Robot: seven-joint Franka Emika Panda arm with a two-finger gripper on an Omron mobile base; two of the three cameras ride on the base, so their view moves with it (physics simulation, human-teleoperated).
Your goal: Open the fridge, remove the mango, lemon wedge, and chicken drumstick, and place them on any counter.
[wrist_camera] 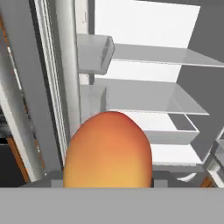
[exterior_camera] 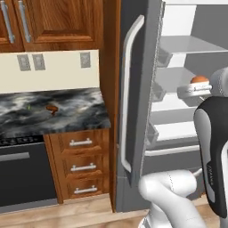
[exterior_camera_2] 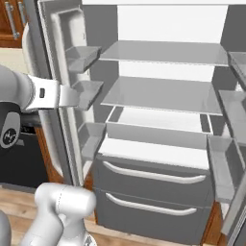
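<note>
The fridge [exterior_camera_2: 163, 96] stands with both doors open, its white shelves bare. An orange-yellow mango [wrist_camera: 108, 151] fills the lower middle of the hand view, and my gripper [wrist_camera: 108, 181] is shut on it. From the left base view the mango [exterior_camera: 200, 80] and gripper [exterior_camera: 198, 88] hover beside the open left door [exterior_camera: 138, 89], in front of the middle shelves. On the black marbled counter [exterior_camera: 75, 116] to the left lie a reddish-brown chicken drumstick [exterior_camera: 52, 108] and, further left, a tiny yellow-green lemon wedge [exterior_camera: 29, 107].
Door bins [exterior_camera_2: 84, 57] line the left door close to my arm, and more bins [exterior_camera_2: 226, 163] line the right door. Two grey fridge drawers [exterior_camera_2: 153, 178] sit below. Wooden drawers [exterior_camera: 82, 167] and a black dishwasher [exterior_camera: 22, 169] lie under the counter.
</note>
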